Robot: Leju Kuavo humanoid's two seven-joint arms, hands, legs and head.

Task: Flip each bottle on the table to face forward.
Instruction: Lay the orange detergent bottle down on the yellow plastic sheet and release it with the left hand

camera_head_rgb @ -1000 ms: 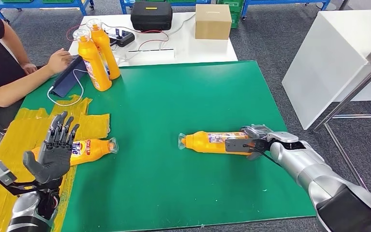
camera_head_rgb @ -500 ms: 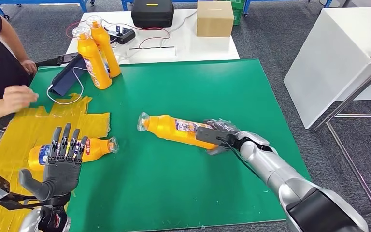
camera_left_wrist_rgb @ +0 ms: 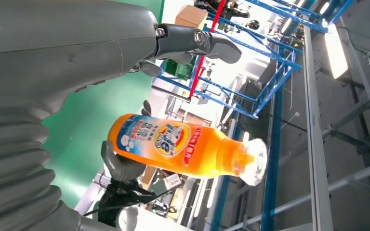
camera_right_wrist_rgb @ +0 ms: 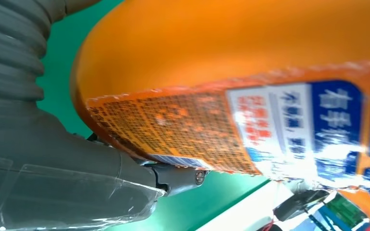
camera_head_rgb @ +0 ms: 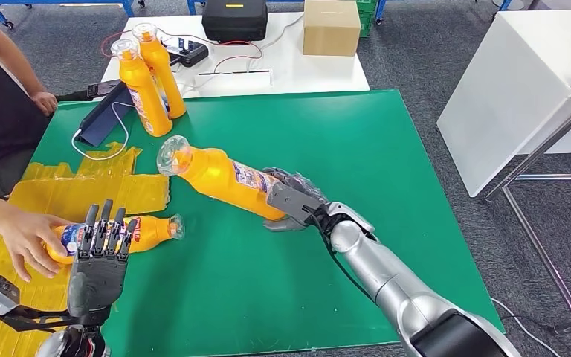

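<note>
One orange bottle (camera_head_rgb: 223, 177) gripped by right hand (camera_head_rgb: 291, 204), Chinese label unreadable, left hand (camera_head_rgb: 98, 260) spread empty

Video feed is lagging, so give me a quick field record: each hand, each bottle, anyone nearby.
right hand: grips base of lifted bottle, cap end raised
left hand: open, near lying bottle
lying bottle: on yellow sheet, person's hand on it
standing bottles: two upright, far left of green mat

Orange bottle (camera_right_wrist_rgb: 231, 53) against hand (camera_right_wrist_rgb: 125, 178)
</note>
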